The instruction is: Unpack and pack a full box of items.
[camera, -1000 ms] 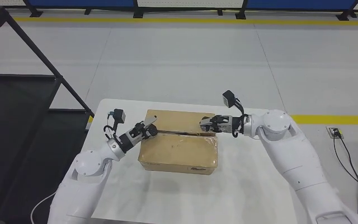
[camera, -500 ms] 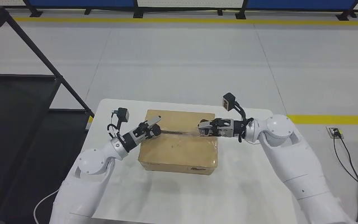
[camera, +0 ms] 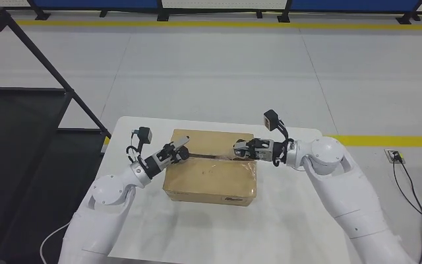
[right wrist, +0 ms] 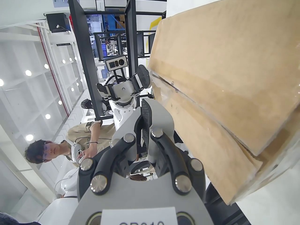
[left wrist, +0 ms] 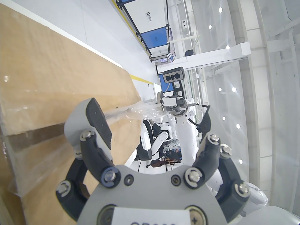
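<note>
Slightly toward the box [camera: 210, 177] the left hand [camera: 181, 149] had been shifted, its fingers spread wide and nothing held. The right hand [camera: 237, 149] was seen at the opposite end of the taped seam [camera: 211, 157], fingers pressed together; no grip could be made out. The closed box was set mid-table [camera: 290, 218], between both hands.

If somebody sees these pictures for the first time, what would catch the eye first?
First comes the brown cardboard box in the middle of the white table, its top flaps closed and the clear tape partly peeled off the seam. Next come the two arms at opposite ends of that seam: the left gripper is open at one end, and the right gripper is shut at the other.
</note>
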